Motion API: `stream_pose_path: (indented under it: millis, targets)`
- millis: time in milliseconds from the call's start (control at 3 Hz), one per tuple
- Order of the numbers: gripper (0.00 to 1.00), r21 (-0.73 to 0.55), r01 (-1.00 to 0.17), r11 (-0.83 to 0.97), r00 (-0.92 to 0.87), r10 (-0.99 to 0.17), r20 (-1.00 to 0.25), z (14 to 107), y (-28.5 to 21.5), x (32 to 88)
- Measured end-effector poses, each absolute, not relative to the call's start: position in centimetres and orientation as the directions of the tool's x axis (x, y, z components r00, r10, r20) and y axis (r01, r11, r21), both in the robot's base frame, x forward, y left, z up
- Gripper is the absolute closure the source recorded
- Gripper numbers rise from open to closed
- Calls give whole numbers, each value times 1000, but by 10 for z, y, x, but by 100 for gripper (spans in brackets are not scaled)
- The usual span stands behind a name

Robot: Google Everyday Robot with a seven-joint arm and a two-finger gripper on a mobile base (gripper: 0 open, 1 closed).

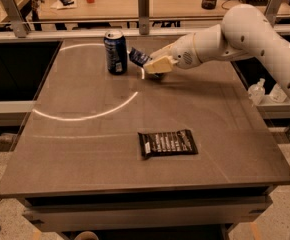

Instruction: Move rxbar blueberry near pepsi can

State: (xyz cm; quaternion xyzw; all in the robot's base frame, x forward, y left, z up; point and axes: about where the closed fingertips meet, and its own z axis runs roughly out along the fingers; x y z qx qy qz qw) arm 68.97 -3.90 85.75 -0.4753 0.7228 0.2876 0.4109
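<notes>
- The end effector point(154, 65) reaches in from the right over the far part of the worktop point(85, 154), its fingers clamped on the rxbar blueberry point(138, 57).
- The rxbar blueberry is tilted, its free end pointing up and left, just beside the pepsi can point(115, 52) but not touching it.
- The pepsi can stands upright near the far edge.
- A black wrapped bar point(167, 143) lies flat nearer the front, well apart from both.

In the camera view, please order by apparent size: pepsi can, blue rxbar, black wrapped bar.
1. black wrapped bar (nearest the camera)
2. pepsi can
3. rxbar blueberry, partly hidden, held by the gripper beside the can
</notes>
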Motion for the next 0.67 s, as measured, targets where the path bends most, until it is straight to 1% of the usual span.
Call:
stream_pose_path:
  millis: [333, 667]
  targets:
    - [100, 33, -928, 371, -209, -445, -871, 851, -29, 693]
    - [84, 35, -929, 368, -209, -446, -870, 850, -26, 693]
